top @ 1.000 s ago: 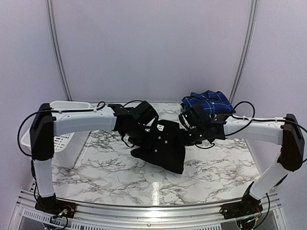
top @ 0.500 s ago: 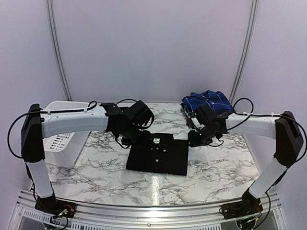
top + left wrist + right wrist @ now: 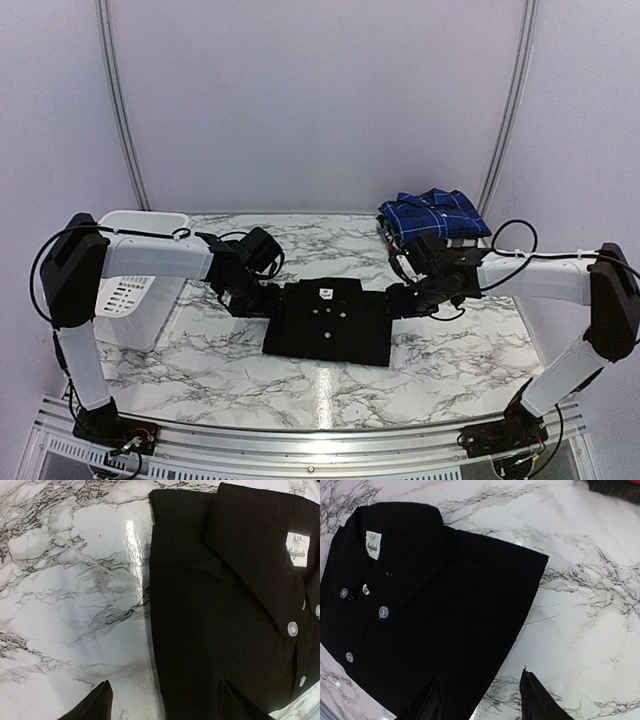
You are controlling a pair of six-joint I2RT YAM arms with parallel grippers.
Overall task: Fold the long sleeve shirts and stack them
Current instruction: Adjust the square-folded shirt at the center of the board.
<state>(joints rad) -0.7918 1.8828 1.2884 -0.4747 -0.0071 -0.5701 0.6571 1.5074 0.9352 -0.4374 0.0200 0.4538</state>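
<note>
The black long sleeve shirt (image 3: 328, 322) lies folded flat, collar and label up, on the middle of the marble table (image 3: 200, 370). My left gripper (image 3: 262, 300) is open at its left edge; in the left wrist view the gripper (image 3: 164, 681) straddles that edge of the shirt (image 3: 225, 605), holding nothing. At the shirt's right edge my right gripper (image 3: 398, 300) is open too. The right wrist view has the gripper (image 3: 481, 675) with one finger over the shirt (image 3: 430, 615) and one over bare marble. A folded blue-and-white plaid shirt (image 3: 435, 215) tops a pile at the back right.
A white plastic basket (image 3: 135, 270) stands at the left edge of the table, behind my left arm. The plaid pile sits close behind my right wrist, and its dark edge (image 3: 615, 487) shows in the top right corner of the right wrist view.
Both grippers have opened and let go of the black shirt, which now lies flat and folded on the table. The two arms have drawn apart to the shirt's left and right edges.
</note>
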